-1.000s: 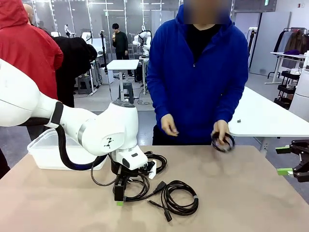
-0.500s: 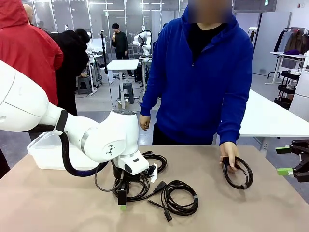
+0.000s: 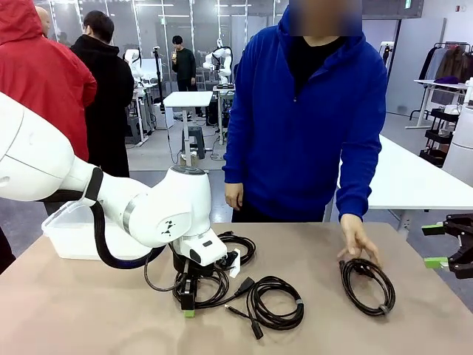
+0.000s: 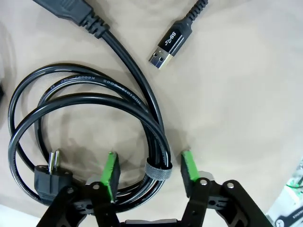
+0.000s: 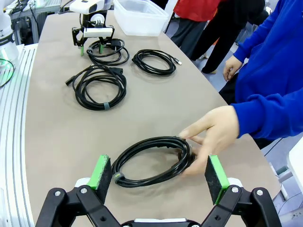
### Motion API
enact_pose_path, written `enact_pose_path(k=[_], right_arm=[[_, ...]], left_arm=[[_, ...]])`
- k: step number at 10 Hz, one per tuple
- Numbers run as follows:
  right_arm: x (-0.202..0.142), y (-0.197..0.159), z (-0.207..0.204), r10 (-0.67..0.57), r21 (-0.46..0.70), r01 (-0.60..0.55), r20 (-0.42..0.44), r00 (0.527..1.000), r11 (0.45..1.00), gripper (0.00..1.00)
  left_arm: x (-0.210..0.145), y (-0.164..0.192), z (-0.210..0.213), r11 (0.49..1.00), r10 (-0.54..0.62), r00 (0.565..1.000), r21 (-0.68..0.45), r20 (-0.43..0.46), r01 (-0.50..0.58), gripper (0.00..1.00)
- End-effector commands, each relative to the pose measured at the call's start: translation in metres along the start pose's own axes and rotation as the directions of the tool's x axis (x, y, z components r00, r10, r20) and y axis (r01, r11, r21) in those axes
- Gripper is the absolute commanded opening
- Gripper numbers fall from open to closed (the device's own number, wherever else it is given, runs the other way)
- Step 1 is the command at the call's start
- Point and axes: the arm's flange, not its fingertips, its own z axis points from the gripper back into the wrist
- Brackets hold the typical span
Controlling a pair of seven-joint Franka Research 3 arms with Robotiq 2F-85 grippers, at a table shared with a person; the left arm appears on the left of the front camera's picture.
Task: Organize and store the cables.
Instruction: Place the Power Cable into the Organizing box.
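Observation:
Several coiled black cables lie on the tan table (image 3: 89, 310). My left gripper (image 3: 188, 305) stands low over the left coil (image 3: 214, 287), pointing down. In the left wrist view its green pads (image 4: 111, 171) straddle that coil's strapped bundle (image 4: 157, 171), with a gap on each side. A second coil (image 3: 238, 244) lies just behind, and a third coil (image 3: 275, 303) lies in the middle. The person's hand (image 3: 358, 240) rests on a further coil (image 3: 367, 285) at the right. My right gripper (image 3: 443, 248) hangs open at the table's right edge, to the right of that coil (image 5: 151, 161).
A clear plastic bin (image 3: 66, 233) stands at the back left of the table, behind my left arm. A loose USB plug (image 4: 168, 42) and a power plug (image 4: 47, 172) lie near my left fingers. The person stands at the far side.
The person brought a coil down from their hands onto the table at the right. My left gripper sank onto the left coil and its jaws narrowed around it.

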Motion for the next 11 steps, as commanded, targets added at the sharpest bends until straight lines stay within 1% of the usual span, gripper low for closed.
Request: enact_pose_path(k=[1,2,3,4,5,6,7,8,9,10,11], right_arm=[[0.001,0.001,0.001,-0.005,0.003,0.005,-0.015,1.000,1.000,1.00],[0.001,0.001,0.001,-0.005,0.003,0.005,-0.015,1.000,1.000,1.00],[0.001,0.001,0.001,-0.005,0.003,0.005,-0.015,1.000,1.000,1.00],[0.001,0.001,0.001,-0.005,0.003,0.005,-0.015,1.000,1.000,1.00],[0.001,0.001,0.001,-0.005,0.003,0.005,-0.015,1.000,1.000,1.00],[0.001,0.001,0.001,-0.005,0.003,0.005,-0.015,1.000,1.000,1.00],[0.001,0.001,0.001,-0.005,0.003,0.005,-0.015,1.000,1.000,1.00],[0.001,0.001,0.001,-0.005,0.003,0.005,-0.015,1.000,1.000,1.00],[0.001,0.001,0.001,-0.005,0.003,0.005,-0.015,1.000,1.000,1.00],[0.001,0.001,0.001,-0.005,0.003,0.005,-0.015,1.000,1.000,1.00],[0.001,0.001,0.001,-0.005,0.003,0.005,-0.015,1.000,1.000,1.00]], left_arm=[[-0.002,-0.007,-0.004,1.000,-0.012,0.999,-0.006,0.034,0.012,0.00],[-0.004,-0.008,-0.004,1.000,-0.017,1.000,-0.013,0.022,0.018,0.00],[-0.007,-0.008,-0.002,0.999,-0.023,0.999,-0.022,0.030,0.024,0.05],[-0.007,-0.007,0.001,0.999,-0.038,0.998,-0.032,0.045,0.039,0.00],[-0.008,-0.006,0.006,0.998,-0.051,0.996,-0.040,0.079,0.055,0.00],[-0.011,-0.005,0.015,0.997,-0.063,0.996,-0.042,0.064,0.065,0.00],[-0.014,-0.003,0.029,0.995,-0.098,0.993,-0.028,0.065,0.100,0.00],[-0.019,0.001,0.050,0.992,-0.122,0.992,-0.018,0.045,0.123,0.05],[-0.027,0.007,0.076,0.991,-0.131,0.991,0.023,0.040,0.130,0.05],[-0.035,0.013,0.111,0.989,-0.136,0.990,0.064,0.040,0.133,0.05],[-0.040,0.016,0.140,0.984,-0.154,0.988,0.098,0.021,0.151,0.05]])
